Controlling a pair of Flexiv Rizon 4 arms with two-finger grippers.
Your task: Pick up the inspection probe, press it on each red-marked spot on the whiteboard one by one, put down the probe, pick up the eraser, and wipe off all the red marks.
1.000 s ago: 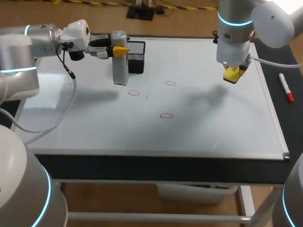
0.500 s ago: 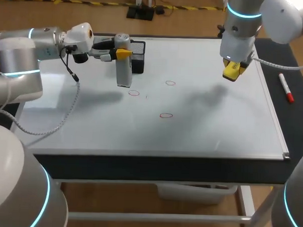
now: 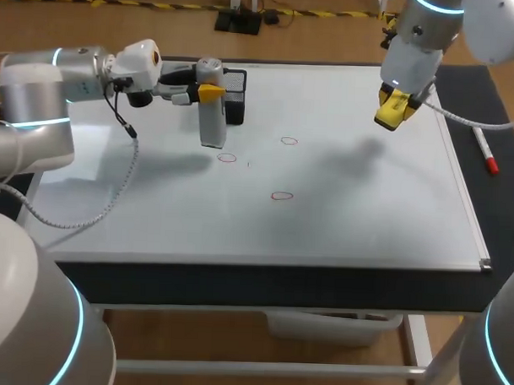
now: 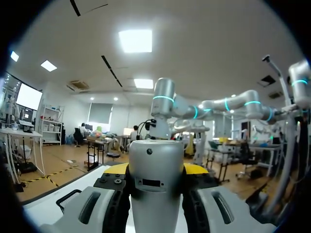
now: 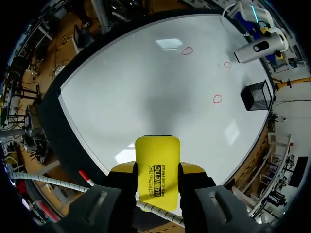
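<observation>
Head cam overhead, R wrist cam high; both see whiteboard (image 3: 366,222).

3 marks (image 3: 281,195) on whiteboard (image 3: 349,221), basket (image 3: 236,100) behind them, marker (image 3: 485,150) right.

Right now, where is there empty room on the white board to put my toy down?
The widest bare patch of the whiteboard lies between the red circles and the front edge. The right side is bare too, under the held eraser. The back left is crowded: probe, mesh basket, left gripper.
</observation>
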